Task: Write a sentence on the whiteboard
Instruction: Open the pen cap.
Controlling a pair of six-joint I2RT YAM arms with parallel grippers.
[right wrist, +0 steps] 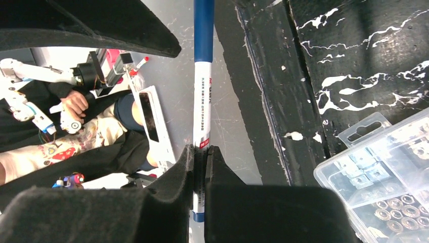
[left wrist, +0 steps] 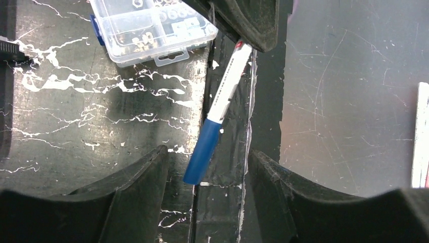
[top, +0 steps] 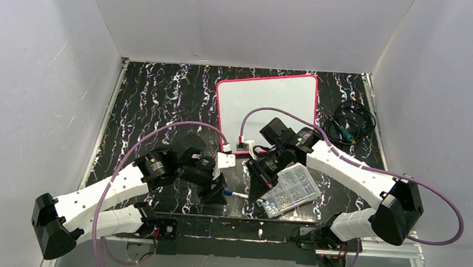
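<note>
The right gripper (right wrist: 200, 164) clamps the slim white marker (right wrist: 202, 101) by the barrel; the left gripper (left wrist: 208, 154) gapes around its blue cap (left wrist: 211, 134) — likely light, slick: pinch squarely.

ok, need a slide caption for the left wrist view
Right end effector grips the marker by its white barrel; open left end effector straddles the blue cap; parts box beyond.

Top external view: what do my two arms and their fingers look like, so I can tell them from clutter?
Both the left arm and right arm have white shells with black joint housings. A purple cable loops along each to the wrist. The fingers are matte black, wedge-shaped and tapered.
</note>
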